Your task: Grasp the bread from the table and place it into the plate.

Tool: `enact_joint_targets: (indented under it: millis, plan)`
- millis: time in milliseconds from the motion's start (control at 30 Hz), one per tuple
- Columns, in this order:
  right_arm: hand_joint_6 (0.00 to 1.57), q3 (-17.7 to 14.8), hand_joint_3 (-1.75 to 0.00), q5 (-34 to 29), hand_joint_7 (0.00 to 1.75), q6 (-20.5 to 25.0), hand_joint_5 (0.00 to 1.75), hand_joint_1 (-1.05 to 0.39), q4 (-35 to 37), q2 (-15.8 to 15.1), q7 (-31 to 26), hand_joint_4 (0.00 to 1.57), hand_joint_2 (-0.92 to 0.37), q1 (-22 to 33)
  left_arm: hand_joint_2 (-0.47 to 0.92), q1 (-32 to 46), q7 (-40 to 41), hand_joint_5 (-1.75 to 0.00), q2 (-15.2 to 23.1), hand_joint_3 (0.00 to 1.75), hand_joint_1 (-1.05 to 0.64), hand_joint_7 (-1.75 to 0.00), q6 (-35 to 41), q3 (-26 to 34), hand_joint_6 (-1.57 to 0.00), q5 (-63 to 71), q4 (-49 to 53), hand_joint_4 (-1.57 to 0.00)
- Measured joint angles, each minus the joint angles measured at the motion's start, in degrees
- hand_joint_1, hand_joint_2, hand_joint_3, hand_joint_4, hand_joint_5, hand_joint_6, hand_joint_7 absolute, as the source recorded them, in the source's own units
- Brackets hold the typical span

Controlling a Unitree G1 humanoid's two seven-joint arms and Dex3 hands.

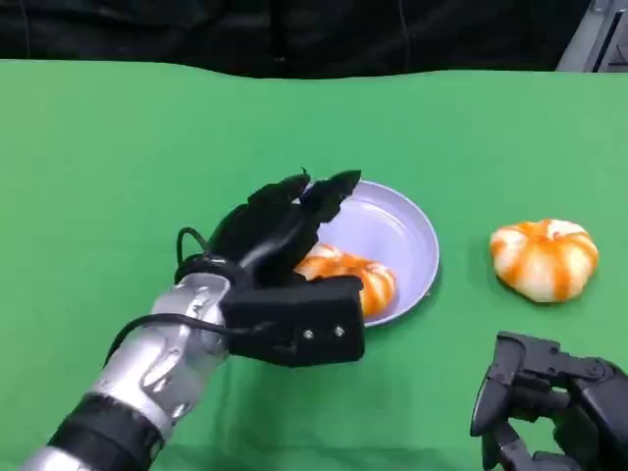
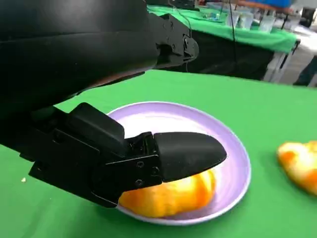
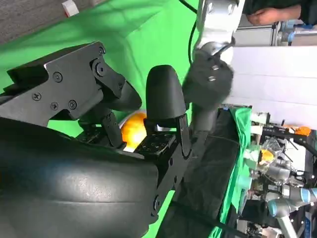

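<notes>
A round orange-and-white bread [image 1: 368, 278] [image 2: 173, 196] lies inside the lilac plate [image 1: 392, 231] [image 2: 163, 119], close to its near rim. My left hand [image 1: 280, 231] [image 2: 99, 148] hovers over the plate's left side with its fingers stretched out and spread. Its thumb sits just above the bread, and the other fingers stand well clear of it. A second, similar bread [image 1: 545, 257] [image 2: 299, 163] rests on the table to the right of the plate. My right hand [image 1: 549, 402] [image 3: 148, 114] waits low at the near right, holding nothing, fingers nearly closed.
A green cloth [image 1: 118, 177] covers the table, which ends at a dark backdrop at the far edge. In the right wrist view, other green tables with equipment and a person's hand appear in the background.
</notes>
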Motion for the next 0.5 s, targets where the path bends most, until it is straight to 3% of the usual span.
enact_joint_targets:
  millis: [33, 133, 167, 200, 267, 333, 367, 433, 467, 500]
  plan:
    - [0.72, 0.09, -1.05, -0.01, 1.5, 0.01, 1.75, -0.04, 0.01, 0.02, 0.01, 0.76, -0.65, -0.11, 0.92, 1.05, -0.97, -0.05, -0.05, 0.35, -0.37, -0.07, 0.06, 1.35, -0.29, -2.08, -1.75, -0.14]
    - [0.72, 0.16, -1.04, 0.06, 1.5, 0.01, 1.75, -0.04, 0.02, 0.23, -0.04, 0.76, -0.65, -0.13, 0.92, 4.09, -2.29, -0.06, -0.57, 0.3, -0.29, -0.07, -0.03, 5.44, -0.34, -8.53, -6.39, -0.17]
    - [0.72, 0.16, -1.05, 0.08, 1.5, 0.01, 1.75, -0.04, 0.02, 0.28, -0.04, 0.76, -0.65, -0.13, 0.92, 4.57, -2.42, -0.18, -0.6, 0.37, -0.09, -0.14, -0.03, 6.09, -0.64, -9.17, -7.15, -0.61]
    - [0.72, 0.34, -1.05, 0.07, 1.5, 0.0, 1.75, -0.04, 0.06, 0.34, -0.02, 0.76, -0.65, -0.38, 0.89, 5.7, -3.91, -0.2, -0.49, 0.47, 0.0, -0.14, 0.0, 7.55, -0.81, -11.8, -8.73, -0.83]
    - [0.72, 0.47, -1.05, -0.01, 1.5, -0.07, 1.75, -0.04, 0.2, 0.42, -0.04, 0.76, -0.65, -0.52, 0.77, 9.5, -8.94, -0.22, 0.14, 0.74, 0.09, -0.11, 0.0, 11.39, -1.04, -20.51, -14.21, -1.12]
    - [0.72, 0.46, -1.05, -0.08, 1.5, -0.08, 1.75, -0.04, 0.6, 0.4, -0.1, 0.76, -0.65, -0.69, 0.64, 13.63, -14.71, -0.52, 1.54, 1.01, 0.1, -0.12, 0.93, 15.21, -1.18, -29.3, -20.74, -1.16]
    - [0.72, 0.45, -1.05, -0.17, 1.5, -0.08, 1.75, -0.04, 0.88, 0.39, -0.17, 0.76, -0.65, -0.86, 0.61, 15.35, -16.77, -0.95, 2.28, 1.08, 0.1, -0.21, 2.59, 16.84, -1.29, -32.8, -23.71, -1.11]
    - [0.72, 0.51, -1.04, -0.41, 1.5, -0.04, 1.75, -0.04, 1.21, 0.4, -0.21, 0.76, -0.65, -1.45, 0.6, 19.25, -20.28, -1.22, 3.67, 1.12, 0.09, -0.49, 7.39, 19.96, -1.23, -39.55, -29.58, -1.05]
    - [0.72, 0.49, -1.04, -0.44, 1.5, -0.04, 1.75, -0.04, 1.25, 0.4, -0.25, 0.75, -0.65, -1.63, 0.57, 21.19, -21.62, -1.48, 4.36, 1.19, 0.08, -0.92, 9.39, 21.01, -1.09, -42.09, -31.91, -0.99]
    - [0.72, 0.57, -1.04, -0.59, 1.5, -0.03, 1.75, -0.03, 1.37, 0.41, -0.32, 0.75, -0.65, -1.93, 0.56, 23.3, -22.67, -1.59, 5.02, 1.23, 0.09, -1.16, 11.17, 21.87, -0.99, -43.95, -34.08, -0.95]
